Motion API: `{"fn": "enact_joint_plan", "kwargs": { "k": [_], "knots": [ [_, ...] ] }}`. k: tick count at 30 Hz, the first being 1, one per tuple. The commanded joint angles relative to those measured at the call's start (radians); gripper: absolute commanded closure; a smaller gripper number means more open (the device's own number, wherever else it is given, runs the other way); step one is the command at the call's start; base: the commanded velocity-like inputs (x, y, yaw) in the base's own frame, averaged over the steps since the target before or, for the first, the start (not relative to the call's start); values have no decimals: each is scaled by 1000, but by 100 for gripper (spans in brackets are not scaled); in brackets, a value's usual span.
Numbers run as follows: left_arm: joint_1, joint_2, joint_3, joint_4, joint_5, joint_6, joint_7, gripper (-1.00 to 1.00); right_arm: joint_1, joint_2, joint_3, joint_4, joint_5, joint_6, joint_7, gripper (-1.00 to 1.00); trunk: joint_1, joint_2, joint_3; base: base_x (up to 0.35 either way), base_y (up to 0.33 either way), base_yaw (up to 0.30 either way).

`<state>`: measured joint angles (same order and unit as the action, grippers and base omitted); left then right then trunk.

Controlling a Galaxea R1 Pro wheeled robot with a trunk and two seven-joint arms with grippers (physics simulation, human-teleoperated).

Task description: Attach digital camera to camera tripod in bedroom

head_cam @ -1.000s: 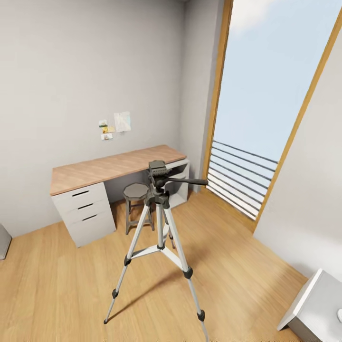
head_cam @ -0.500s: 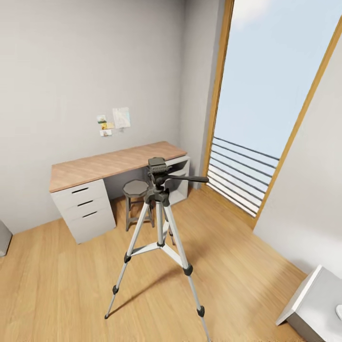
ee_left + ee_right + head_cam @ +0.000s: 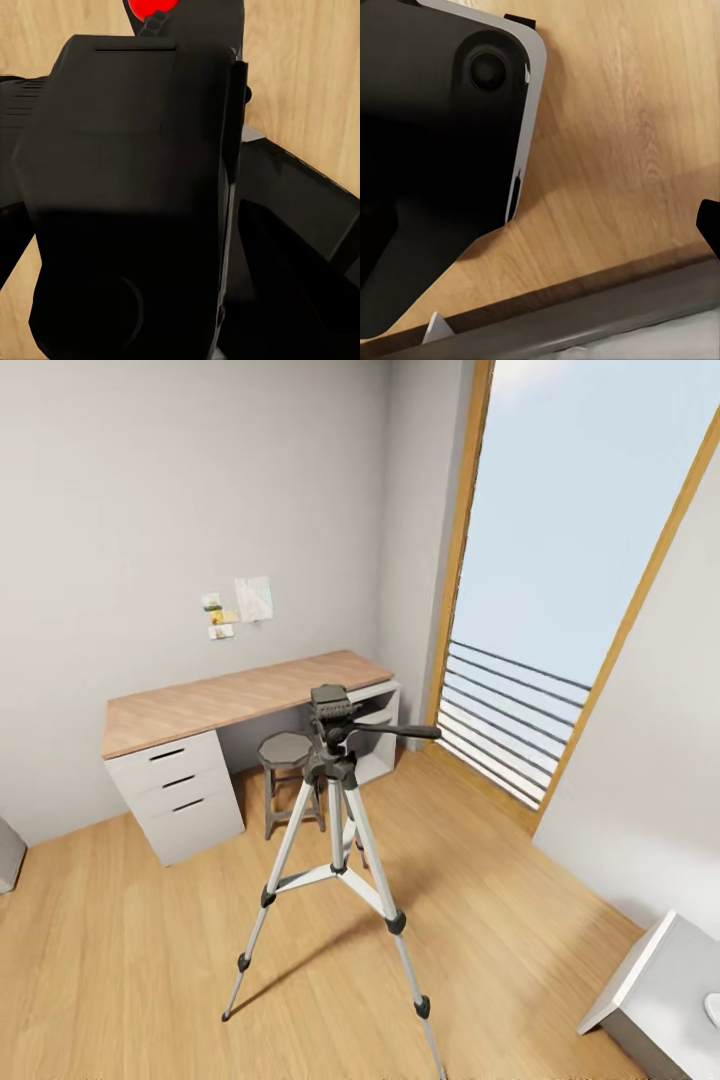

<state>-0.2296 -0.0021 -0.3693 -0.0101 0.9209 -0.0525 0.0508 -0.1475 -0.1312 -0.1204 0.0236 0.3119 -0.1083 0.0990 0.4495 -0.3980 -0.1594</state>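
Note:
The camera tripod (image 3: 336, 840) stands on the wood floor in the middle of the head view, silver legs spread. Its black head (image 3: 331, 709) is bare on top, and the pan handle (image 3: 396, 732) points right. In the left wrist view the black digital camera (image 3: 135, 187) sits very close, its red button (image 3: 150, 6) at the edge. My left gripper (image 3: 157, 247) is shut on it, with dark fingers (image 3: 300, 225) beside the body. In the right wrist view one dark fingertip (image 3: 709, 223) of my right gripper shows far out at the edge, over bare floor, with nothing held.
A wood-topped grey desk (image 3: 230, 695) with drawers stands against the back wall, a round grey stool (image 3: 288, 750) in front of it. The tall window (image 3: 560, 610) with railing bars is at the right. A white cabinet (image 3: 655, 985) is at the lower right.
The whole head view has shifted a little, so desk and wall notes sit slightly higher in the picture. The tripod itself has not moved.

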Motion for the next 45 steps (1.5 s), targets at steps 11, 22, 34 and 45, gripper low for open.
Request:
{"fn": "enact_joint_plan", "kwargs": {
  "k": [11,22,34,45],
  "knots": [
    [0,0,-8,-1,6,-3,4,100,-1,-2,-8,2,7,-5,2,-100,0,-2,-20,0,0,0],
    [0,0,-8,-1,6,-3,4,100,-1,-2,-8,2,7,-5,2,-100,0,-2,-37,0,0,0],
    [0,1,-8,-1,6,-2,4,100,-1,-2,-9,2,7,-5,2,-100,0,-2,-56,0,0,0],
    [0,1,-8,-1,6,-3,4,100,-1,-5,-9,2,6,-5,3,-100,0,-2,-73,0,0,0]
  ]
}}
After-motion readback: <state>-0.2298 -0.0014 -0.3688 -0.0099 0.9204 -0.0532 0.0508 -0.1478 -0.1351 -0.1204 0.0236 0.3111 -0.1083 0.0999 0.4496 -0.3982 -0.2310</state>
